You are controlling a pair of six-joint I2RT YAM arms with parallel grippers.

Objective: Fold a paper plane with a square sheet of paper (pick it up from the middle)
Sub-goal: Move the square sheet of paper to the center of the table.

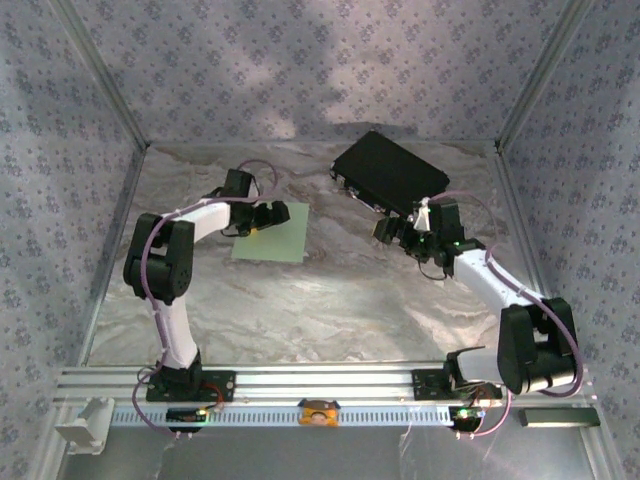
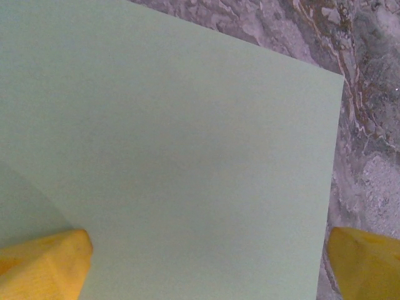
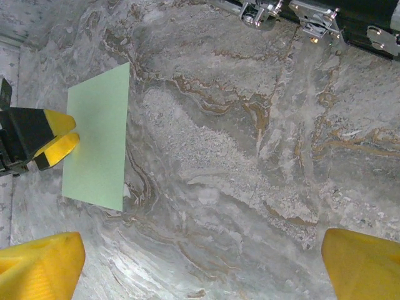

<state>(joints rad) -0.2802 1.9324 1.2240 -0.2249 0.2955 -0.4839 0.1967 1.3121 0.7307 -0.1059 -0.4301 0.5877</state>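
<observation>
1. Plainly found the square sheet of paper (image 1: 272, 236) lying flat and uncreased on the left half of the desk (image 1: 330, 310), nearer the far edge than the near one, well apart from the black case (image 1: 390, 172) at the far-right corner.
2. Saw the left tool (image 2: 203, 269) spread wide over the sheet's far-right part, gripping nothing; one yellow fingertip (image 2: 44, 265) above the paper, the other past the paper's edge, over bare desk.
3. Saw the right tool (image 3: 200, 269) likewise wide open and empty, over bare desk just beside the case, well apart from the sheet.
4. Judged folding not yet begun, with the pick-up from the middle yet to come.
5. Feared a missed grasp: thin paper lying flush, so fingertips could skate across it without catching.
6. Feared an off-centre pinch near the edge, likely to let the sheet droop, crumple or tear, and to spoil later creases.
7. Feared shoving the sheet across the desk on closing, skewing it before any fold.
</observation>
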